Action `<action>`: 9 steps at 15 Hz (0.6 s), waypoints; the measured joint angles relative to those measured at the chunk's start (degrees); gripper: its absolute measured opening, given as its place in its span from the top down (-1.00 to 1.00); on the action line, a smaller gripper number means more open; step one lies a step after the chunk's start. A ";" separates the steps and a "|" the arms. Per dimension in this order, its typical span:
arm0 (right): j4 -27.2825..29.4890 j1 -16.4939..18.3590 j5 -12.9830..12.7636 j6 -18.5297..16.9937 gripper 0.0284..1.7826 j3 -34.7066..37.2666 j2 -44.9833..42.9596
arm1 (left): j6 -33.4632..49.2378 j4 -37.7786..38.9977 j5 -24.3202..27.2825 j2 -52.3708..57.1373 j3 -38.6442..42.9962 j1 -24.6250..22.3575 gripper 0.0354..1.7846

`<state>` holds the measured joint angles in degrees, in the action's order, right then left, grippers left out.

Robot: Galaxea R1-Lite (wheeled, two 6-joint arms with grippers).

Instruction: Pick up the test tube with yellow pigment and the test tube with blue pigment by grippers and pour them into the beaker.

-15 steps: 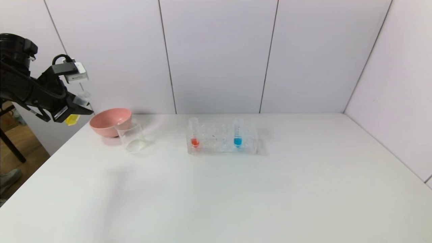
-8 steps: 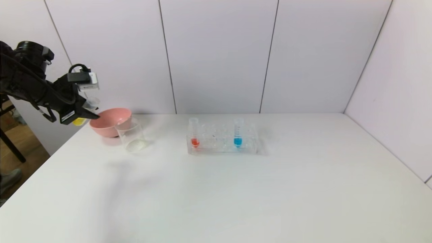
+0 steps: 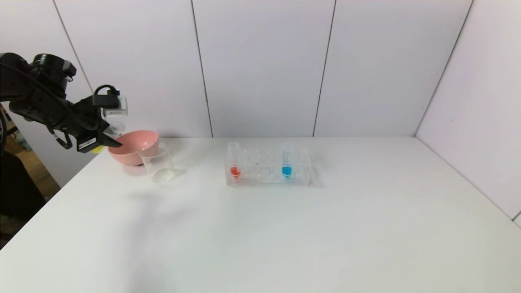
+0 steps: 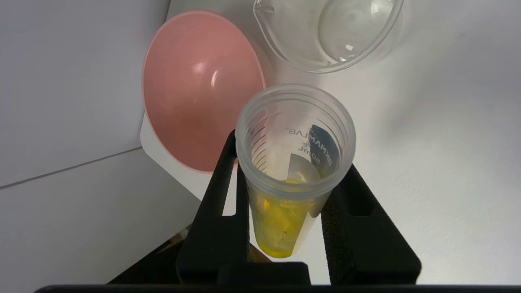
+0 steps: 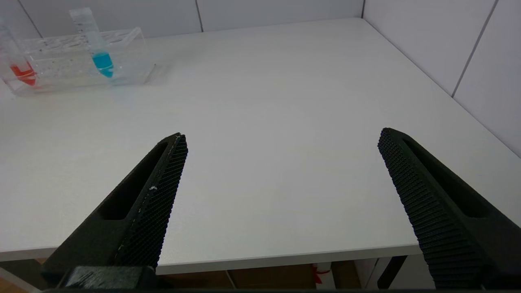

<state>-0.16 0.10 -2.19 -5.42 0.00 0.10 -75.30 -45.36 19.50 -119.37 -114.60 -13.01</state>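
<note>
My left gripper (image 3: 106, 138) is shut on the test tube with yellow pigment (image 4: 285, 183) and holds it in the air beside the pink bowl (image 3: 132, 146), at the table's far left. The tube's open mouth shows in the head view (image 3: 114, 129). The clear beaker (image 3: 158, 164) stands in front of the bowl and shows in the left wrist view (image 4: 329, 32). The test tube with blue pigment (image 3: 287, 162) stands in the clear rack (image 3: 268, 169), also in the right wrist view (image 5: 97, 44). My right gripper (image 5: 281, 150) is open and empty near the table's front edge.
A tube with red-orange liquid (image 3: 234, 160) stands at the rack's left end. The pink bowl also shows in the left wrist view (image 4: 199, 89). The white table (image 3: 285, 228) is backed by white wall panels behind and to the right.
My left gripper has moved right and slightly down with the yellow tube, still just beside the pink bowl. The right gripper's earlier position is not shown.
</note>
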 joint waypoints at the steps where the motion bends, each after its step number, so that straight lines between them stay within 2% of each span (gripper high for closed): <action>1: 0.00 0.00 0.00 0.00 -0.92 0.00 0.00 | -0.05 -0.09 -0.60 -0.15 0.00 0.20 0.46; 9: 0.00 0.00 0.00 0.00 -0.92 0.00 0.00 | -1.57 -0.61 -7.91 -1.52 0.09 2.18 0.46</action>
<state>-0.16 0.10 -2.19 -5.42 0.00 0.10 -76.87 -45.97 11.59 -120.89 -114.52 -10.83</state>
